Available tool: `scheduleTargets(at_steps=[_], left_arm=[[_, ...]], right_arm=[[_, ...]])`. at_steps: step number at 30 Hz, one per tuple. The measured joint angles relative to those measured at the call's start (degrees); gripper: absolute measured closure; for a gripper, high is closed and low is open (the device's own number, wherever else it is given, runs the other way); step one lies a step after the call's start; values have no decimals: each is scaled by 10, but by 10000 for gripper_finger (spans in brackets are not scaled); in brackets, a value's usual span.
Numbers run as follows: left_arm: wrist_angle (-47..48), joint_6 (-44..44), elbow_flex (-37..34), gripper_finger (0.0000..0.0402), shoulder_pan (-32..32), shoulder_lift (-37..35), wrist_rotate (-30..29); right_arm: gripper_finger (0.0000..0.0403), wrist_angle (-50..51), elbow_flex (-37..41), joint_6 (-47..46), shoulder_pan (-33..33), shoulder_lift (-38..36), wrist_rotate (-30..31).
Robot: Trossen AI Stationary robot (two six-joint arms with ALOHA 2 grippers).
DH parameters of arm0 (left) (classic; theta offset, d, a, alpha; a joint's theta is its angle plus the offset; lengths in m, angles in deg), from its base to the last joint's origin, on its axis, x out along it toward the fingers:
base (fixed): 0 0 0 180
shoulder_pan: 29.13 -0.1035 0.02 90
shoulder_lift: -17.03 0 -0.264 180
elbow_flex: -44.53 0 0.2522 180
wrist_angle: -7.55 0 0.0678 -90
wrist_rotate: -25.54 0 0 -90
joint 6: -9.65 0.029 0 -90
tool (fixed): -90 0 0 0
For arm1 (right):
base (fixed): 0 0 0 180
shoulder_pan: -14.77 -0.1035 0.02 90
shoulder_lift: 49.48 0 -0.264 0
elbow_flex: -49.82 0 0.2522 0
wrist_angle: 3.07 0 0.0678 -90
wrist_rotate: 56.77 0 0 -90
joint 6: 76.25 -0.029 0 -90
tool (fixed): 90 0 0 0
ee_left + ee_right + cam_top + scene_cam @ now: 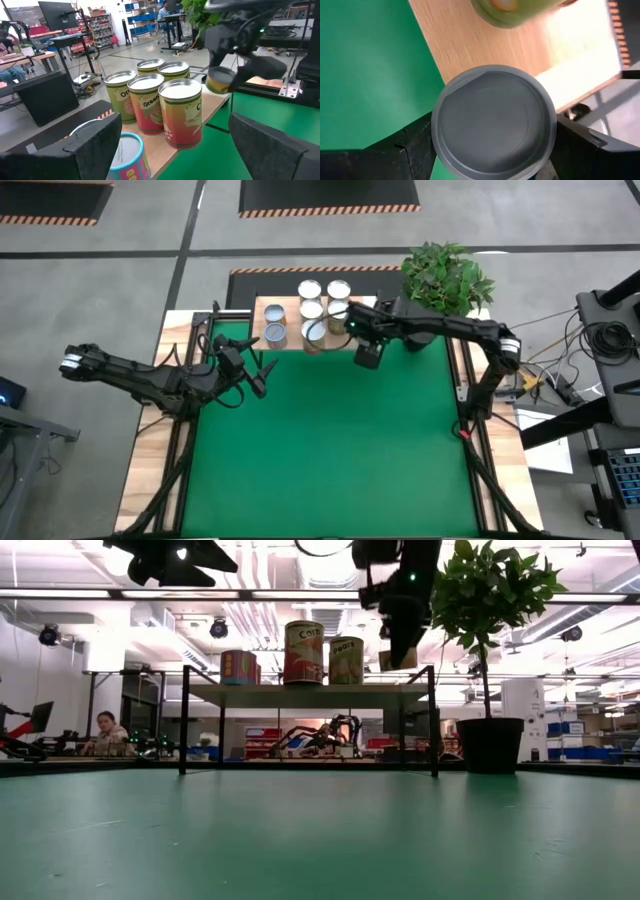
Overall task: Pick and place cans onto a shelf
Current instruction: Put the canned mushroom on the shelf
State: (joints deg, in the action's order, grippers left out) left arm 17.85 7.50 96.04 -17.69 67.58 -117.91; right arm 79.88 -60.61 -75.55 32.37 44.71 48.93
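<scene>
One can (pixel 494 120) sits clamped upright in the right gripper (pixel 366 352) just over the shelf (pixel 290 338) edge; left gripper (pixel 258 372) waits beside it, fingers spread empty

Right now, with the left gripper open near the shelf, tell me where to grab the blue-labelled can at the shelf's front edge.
Grip the blue-labelled can around its round side wall, about mid-height, coming level from the green-mat side with the open left gripper. It stands upright at the front edge of the shelf, so that side looks free; a second can stands close behind it.
</scene>
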Motion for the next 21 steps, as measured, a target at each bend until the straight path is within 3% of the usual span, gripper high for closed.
scheduleTargets(at_steps=[7, 15, 21], left_arm=[[0, 0, 0, 54, 0, 0, 0], [0, 0, 0, 54, 0, 0, 0], [0, 0, 0, 54, 0, 0, 0]], right_arm=[[107, -33, 4, 22, 27, 15, -33], [56, -42, 4, 24, 39, 31, -32], [49, -43, 4, 30, 42, 27, -21]])
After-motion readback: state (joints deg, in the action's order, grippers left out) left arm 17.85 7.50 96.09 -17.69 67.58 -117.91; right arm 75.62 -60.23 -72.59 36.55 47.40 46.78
